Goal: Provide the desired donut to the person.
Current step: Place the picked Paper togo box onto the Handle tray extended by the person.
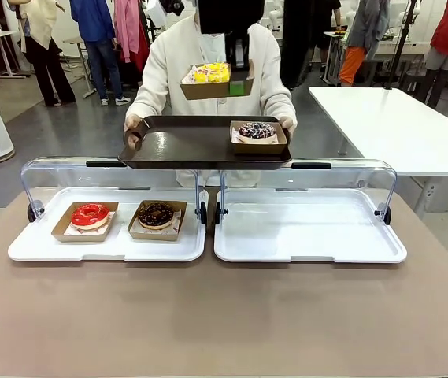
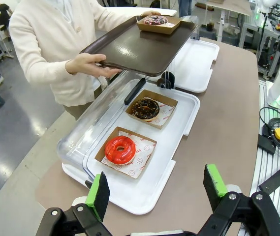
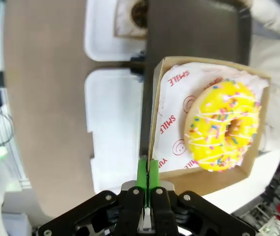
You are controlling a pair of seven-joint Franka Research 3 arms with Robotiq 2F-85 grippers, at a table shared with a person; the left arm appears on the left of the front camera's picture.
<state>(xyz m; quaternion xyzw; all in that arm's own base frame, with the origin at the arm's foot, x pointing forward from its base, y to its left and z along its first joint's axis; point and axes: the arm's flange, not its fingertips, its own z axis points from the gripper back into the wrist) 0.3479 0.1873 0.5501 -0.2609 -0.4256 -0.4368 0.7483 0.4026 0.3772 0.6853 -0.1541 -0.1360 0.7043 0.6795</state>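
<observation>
Right wrist view has the right hand [image 3: 148, 169] clenched on the edge of a cardboard tray [image 3: 154, 118] carrying the yellow sprinkled donut [image 3: 223, 125], which sits just beyond and to one side of its green pads; the tray rim is pinched between the 2 pads. From the front, this yellow donut hangs in the air in front of the person [image 1: 208, 55], above the dark serving tray [image 1: 184, 146] the person holds at both ends. On that serving tray, below the right hand, rests 1 boxed donut with dark icing and sprinkles [image 1: 257, 131]. The left hand [image 2: 157, 189] hovers released, fingers spread wide apart, gripping nothing, above the near edge of a white display tray [image 2: 179, 123] on the counter [image 2: 228, 118]. Ahead of it lie 2 boxed donuts: the red-glazed donut [image 2: 120, 149] nearest, the chocolate donut [image 2: 145, 108] just beyond. Farther beyond, a second white display tray [image 2: 199, 59] is seen.
</observation>
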